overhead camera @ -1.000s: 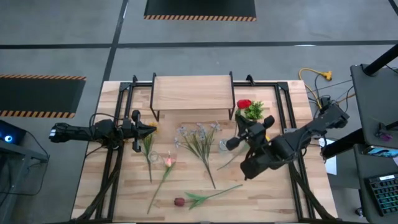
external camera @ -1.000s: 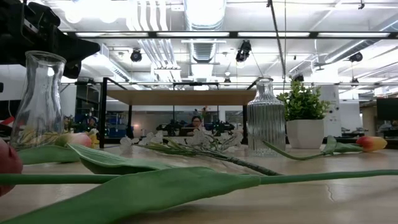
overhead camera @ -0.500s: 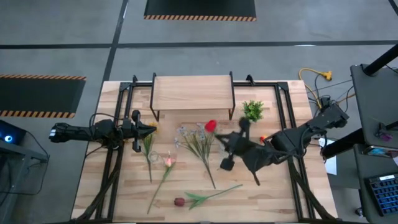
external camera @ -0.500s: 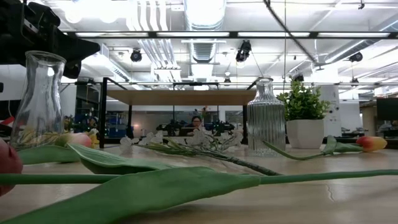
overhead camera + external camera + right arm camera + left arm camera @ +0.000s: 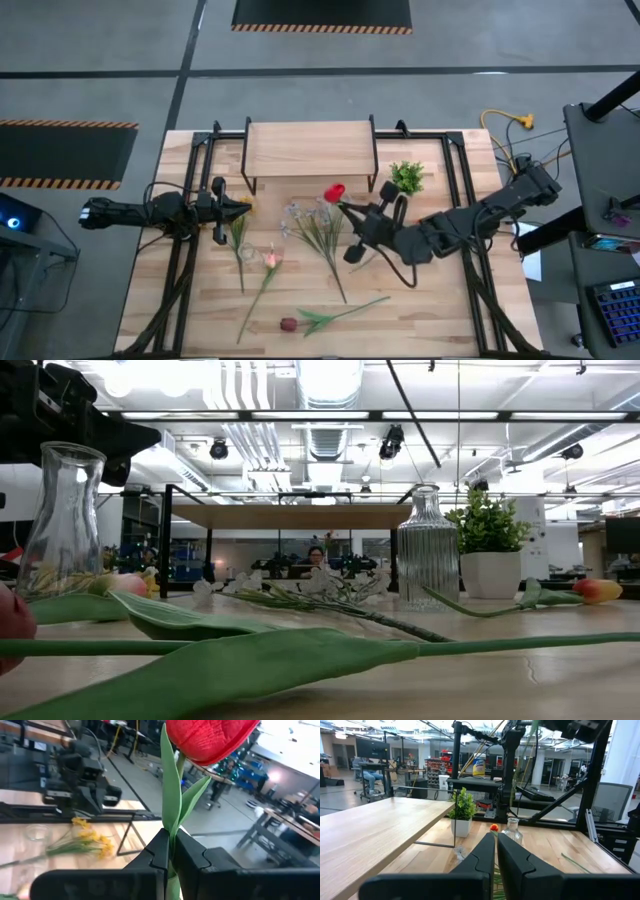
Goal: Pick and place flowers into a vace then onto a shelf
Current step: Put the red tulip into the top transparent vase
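My right gripper [image 5: 350, 210] hangs above the middle of the table, shut on a red tulip [image 5: 334, 191], whose head [image 5: 210, 737] stands past the fingertips. My left gripper [image 5: 240, 207] waits shut and level at the table's left side, touching nothing. More flowers lie flat on the table: white sprays [image 5: 320, 225], a yellow spray [image 5: 238, 230], a pink tulip [image 5: 270, 260] and a maroon one [image 5: 289, 323]. A ribbed glass vase [image 5: 427, 550] and a smooth one [image 5: 62, 520] stand upright. The shelf [image 5: 310, 148] stands at the far middle. My right gripper pinches the red tulip's green stem [image 5: 172, 827] between its two fingers [image 5: 150, 857], just below the leaves and head. The fingers come roughly level from the table's right. The tulip is lifted clear of the table, its head beyond the fingertips toward the shelf.
A small potted plant [image 5: 406, 178] stands right of the shelf, close to my right arm. Black frame rails [image 5: 190, 200] run along both table sides. An orange tulip [image 5: 598, 590] lies at the right. The near right part of the table [image 5: 430, 310] is bare.
My right gripper has swung toward the table's left with the red tulip and rolled its wrist. The tulip's head has gone from beside the potted plant to a place in front of the shelf's right end, still clear of the table.
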Controlling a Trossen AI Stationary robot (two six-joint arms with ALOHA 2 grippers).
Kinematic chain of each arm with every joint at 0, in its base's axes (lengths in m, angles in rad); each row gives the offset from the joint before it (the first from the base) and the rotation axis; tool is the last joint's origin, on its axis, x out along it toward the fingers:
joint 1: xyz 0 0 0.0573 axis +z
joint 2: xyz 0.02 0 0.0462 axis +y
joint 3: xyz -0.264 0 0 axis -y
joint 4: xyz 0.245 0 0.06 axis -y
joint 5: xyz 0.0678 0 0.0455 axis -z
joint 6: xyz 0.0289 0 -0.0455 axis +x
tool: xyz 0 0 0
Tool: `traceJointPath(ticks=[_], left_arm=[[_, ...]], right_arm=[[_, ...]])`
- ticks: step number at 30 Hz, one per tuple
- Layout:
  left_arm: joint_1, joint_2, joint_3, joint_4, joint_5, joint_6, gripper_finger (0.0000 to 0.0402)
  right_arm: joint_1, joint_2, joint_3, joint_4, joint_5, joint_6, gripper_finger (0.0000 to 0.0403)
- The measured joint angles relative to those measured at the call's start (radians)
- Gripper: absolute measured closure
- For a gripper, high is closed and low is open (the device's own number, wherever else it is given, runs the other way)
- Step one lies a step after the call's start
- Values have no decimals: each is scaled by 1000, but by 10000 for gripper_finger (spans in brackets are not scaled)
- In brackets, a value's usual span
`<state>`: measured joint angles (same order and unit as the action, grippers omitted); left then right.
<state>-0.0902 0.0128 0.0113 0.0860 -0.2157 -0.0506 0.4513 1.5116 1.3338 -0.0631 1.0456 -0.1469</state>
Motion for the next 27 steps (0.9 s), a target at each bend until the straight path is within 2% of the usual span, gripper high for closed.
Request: traceJointPath(ticks=[8, 16, 22, 27], left_arm=[[0, 0, 0, 0, 0, 0, 398], [0, 0, 0, 0, 0, 0, 398], [0, 0, 0, 0, 0, 0, 398], [0, 0, 0, 0, 0, 0, 398]], right_arm=[[-41, -4, -27, 65, 2, 119, 390], [-40, -4, -57, 66, 2, 170, 390], [-42, -4, -132, 124, 4, 173, 390], [-44, -4, -217, 241, 5, 173, 390]])
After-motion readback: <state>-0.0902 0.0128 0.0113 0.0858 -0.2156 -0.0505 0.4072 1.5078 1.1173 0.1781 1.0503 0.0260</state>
